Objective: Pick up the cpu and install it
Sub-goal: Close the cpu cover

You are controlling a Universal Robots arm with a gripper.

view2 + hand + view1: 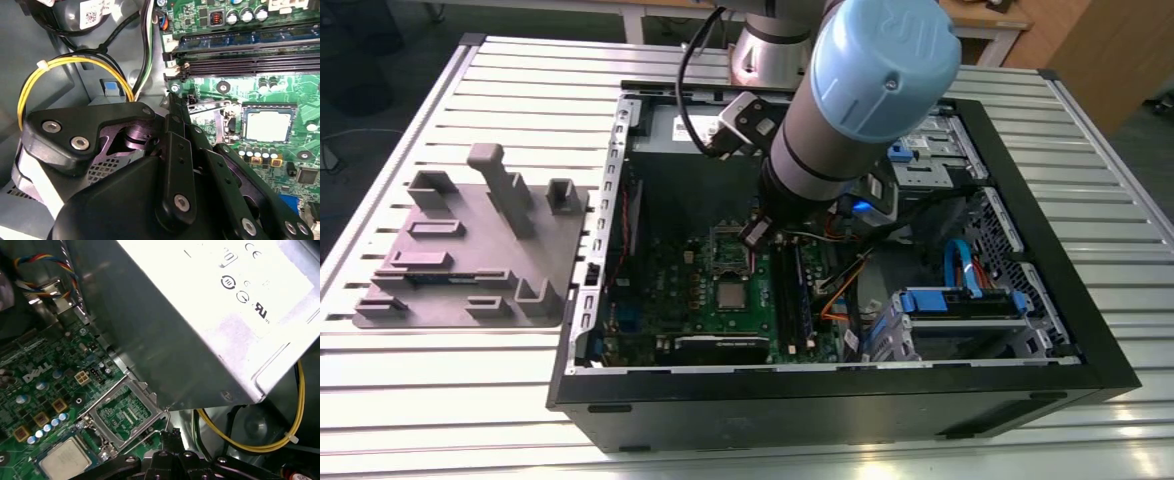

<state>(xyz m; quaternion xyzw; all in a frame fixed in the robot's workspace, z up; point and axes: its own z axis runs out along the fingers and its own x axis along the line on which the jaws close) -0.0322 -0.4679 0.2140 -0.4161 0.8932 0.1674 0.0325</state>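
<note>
Exterior view: open black steel computer case on a ribbed aluminium table, with a grey moulded plate of upright fixtures close beside the case at the exterior view's left. Small flat square silver-grey cpu lying level on the green motherboard, apparently already in its socket. Gripper low over the board, near the cpu but not on it.

Second wrist view: matte black jointed gripper in the foreground; clenched shut on nothing. Brushed, faintly glossy cpu seated inside a dark border. Thin yellow cable loop close behind.

First wrist view: cpu flat in place; hinged bright metal frame tilted up beside it, not yet shut. Gripper just beside a thin springy wire lever.

Best, judging from this, to work slowly, touch only frame or lever, stay off the chip's top, and keep clear of the cable.
</note>
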